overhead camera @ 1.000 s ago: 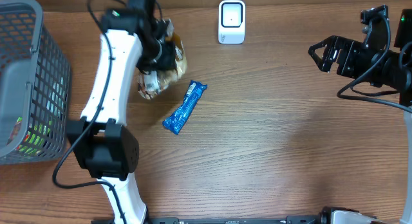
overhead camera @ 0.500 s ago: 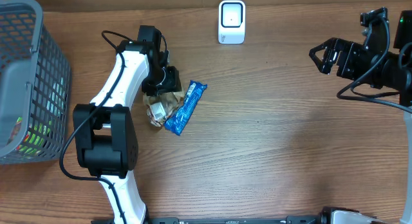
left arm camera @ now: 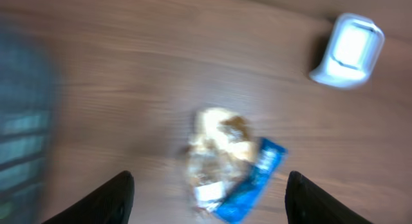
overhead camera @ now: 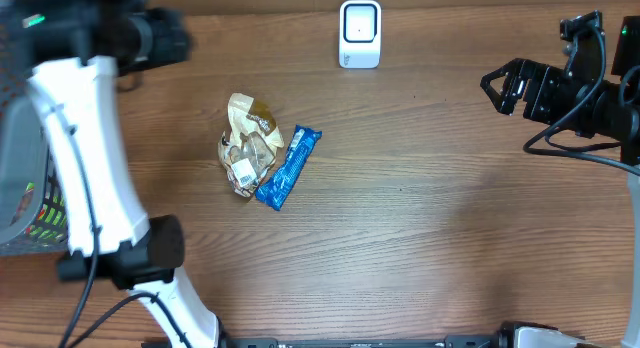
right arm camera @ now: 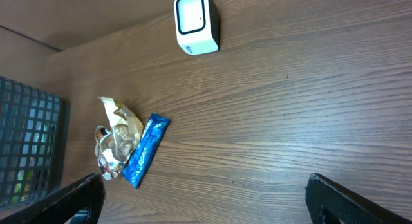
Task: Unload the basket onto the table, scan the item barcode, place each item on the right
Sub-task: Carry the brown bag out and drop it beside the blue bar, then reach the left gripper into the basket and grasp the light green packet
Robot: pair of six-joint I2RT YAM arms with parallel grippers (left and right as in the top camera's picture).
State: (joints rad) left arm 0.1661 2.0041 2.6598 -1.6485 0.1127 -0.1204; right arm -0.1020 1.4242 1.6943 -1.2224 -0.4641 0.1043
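A crumpled tan and clear snack bag (overhead camera: 247,156) lies on the wooden table, touching a blue wrapped bar (overhead camera: 287,166) on its right. The white barcode scanner (overhead camera: 360,33) stands at the far edge. My left gripper (overhead camera: 160,36) is a blur high at the far left, well away from both items. In the left wrist view it (left arm camera: 209,199) is open and empty, with the bag (left arm camera: 219,147), the bar (left arm camera: 252,184) and the scanner (left arm camera: 347,49) far below. My right gripper (overhead camera: 500,88) hovers open and empty at the right.
A grey wire basket (overhead camera: 14,128) with coloured packets inside stands at the left edge, partly under my left arm. The right wrist view shows the basket (right arm camera: 26,147), the bag (right arm camera: 114,137), the bar (right arm camera: 146,150) and the scanner (right arm camera: 196,23).
My left gripper opened and let go of the snack bag beside the blue bar, then rose and swung away to the far left. The right arm has not moved.
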